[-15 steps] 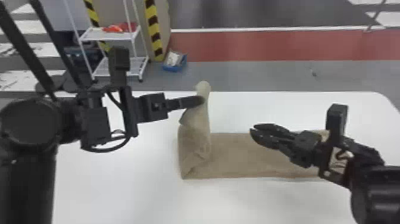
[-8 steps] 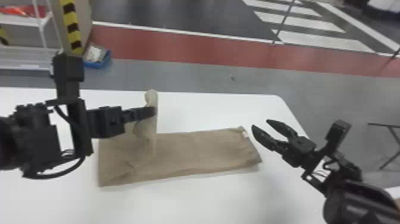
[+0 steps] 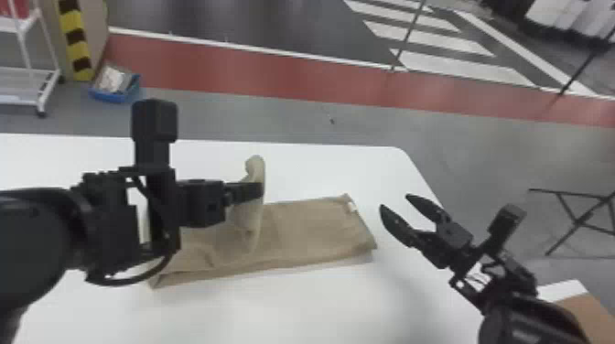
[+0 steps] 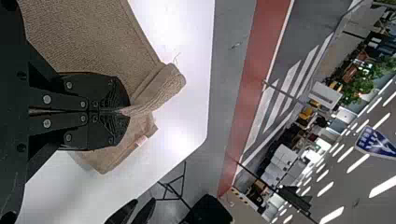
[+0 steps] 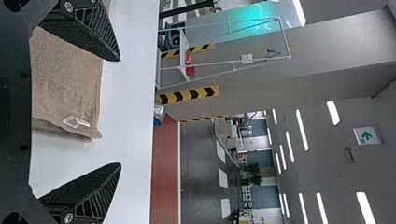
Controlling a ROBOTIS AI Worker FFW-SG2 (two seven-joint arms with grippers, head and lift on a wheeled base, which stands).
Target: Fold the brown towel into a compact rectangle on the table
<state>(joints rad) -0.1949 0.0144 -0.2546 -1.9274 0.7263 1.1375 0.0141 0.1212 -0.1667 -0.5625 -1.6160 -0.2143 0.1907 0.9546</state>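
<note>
Towel point(image 3: 315, 228) first: lying in a long strip on the white table point(image 3: 297, 311), rising in an upright flap at the left gripper point(image 3: 258, 190). Compared with the earlier frame, being held with that flap nearer to the strip's right end. Clenching with the left fingers, pinching the flap between them and leaving a rounded fold poking out beyond the tips. At the right gripper point(image 3: 395, 202), hovering just beside the strip's right end, clear of the cloth after being over it in the first frame; also spreading the released fingers point(image 5: 100, 186) wider than in that frame.

For materials, showing a fine, nubbly pile on the cloth, a stitched hem along its border, and a pale label point(image 5: 75, 122) close to one corner. On the table, gleaming smooth and curving at the far corner. On the black right fingers, tapering to points and bearing ridged inner faces.

In appearance, keeping a soft sandy brown, wrinkling near the raised flap, lying flatter toward the label, and stacking in layers along the near edge.
</note>
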